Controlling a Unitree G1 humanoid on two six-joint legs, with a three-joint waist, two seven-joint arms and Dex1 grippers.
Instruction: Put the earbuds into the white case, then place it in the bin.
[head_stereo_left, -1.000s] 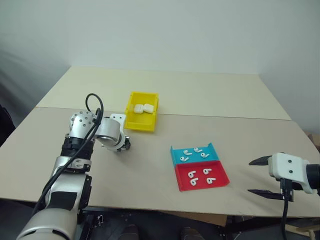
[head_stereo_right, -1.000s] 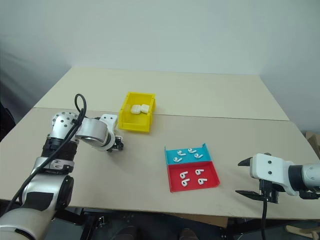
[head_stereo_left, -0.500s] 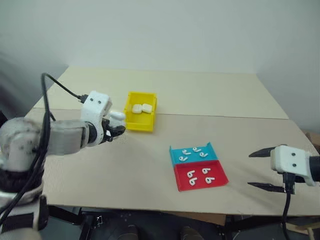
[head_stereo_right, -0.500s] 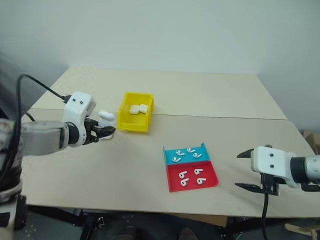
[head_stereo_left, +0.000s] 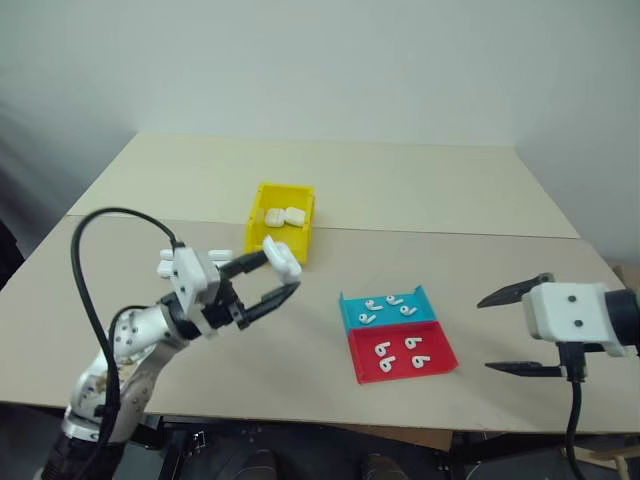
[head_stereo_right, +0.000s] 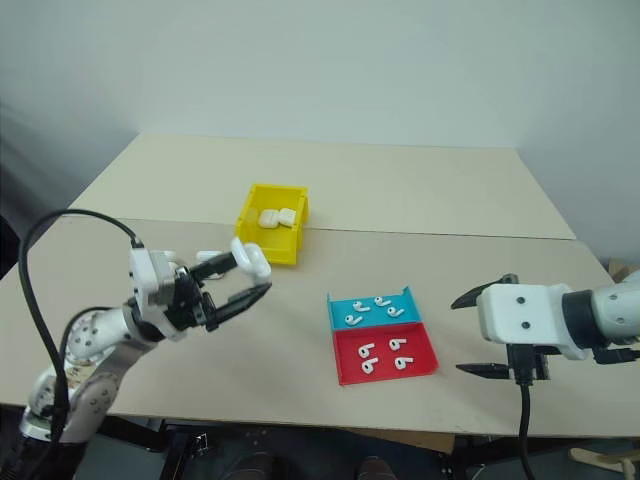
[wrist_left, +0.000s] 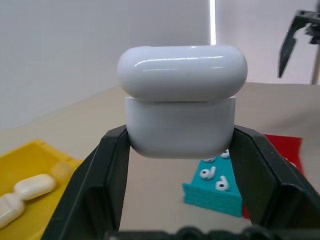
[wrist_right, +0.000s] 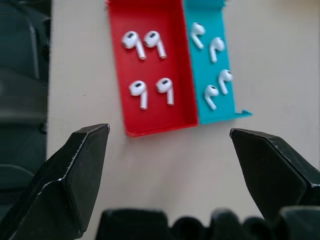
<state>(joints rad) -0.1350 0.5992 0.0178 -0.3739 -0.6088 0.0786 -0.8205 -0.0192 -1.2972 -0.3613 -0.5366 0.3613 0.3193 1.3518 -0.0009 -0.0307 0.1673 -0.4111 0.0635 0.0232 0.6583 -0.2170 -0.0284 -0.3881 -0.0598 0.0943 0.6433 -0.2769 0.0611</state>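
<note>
Glossy white case (wrist_left: 182, 102) sits pinched in your left gripper (head_stereo_left: 283, 275), raised above the table's left half, short of the bin (head_stereo_left: 283, 222). It looks light, hard and slippery; grip its flat sides. Your right gripper (head_stereo_left: 512, 331) hangs spread beside the earbuds (head_stereo_left: 390, 349).

The small glossy white rounded case (wrist_left: 181, 107) sits upright, lid shut, pinched between the two black fingers of the left end effector (head_stereo_left: 283, 276), up off the bench. Eight tiny glossy white stemmed earbuds (wrist_right: 173, 67) lie loose, four in a shallow red tray and four in the teal one beside it. The yellow plastic open-top bin (head_stereo_left: 258, 240) stands farther back, two more white cases lying inside.
</note>
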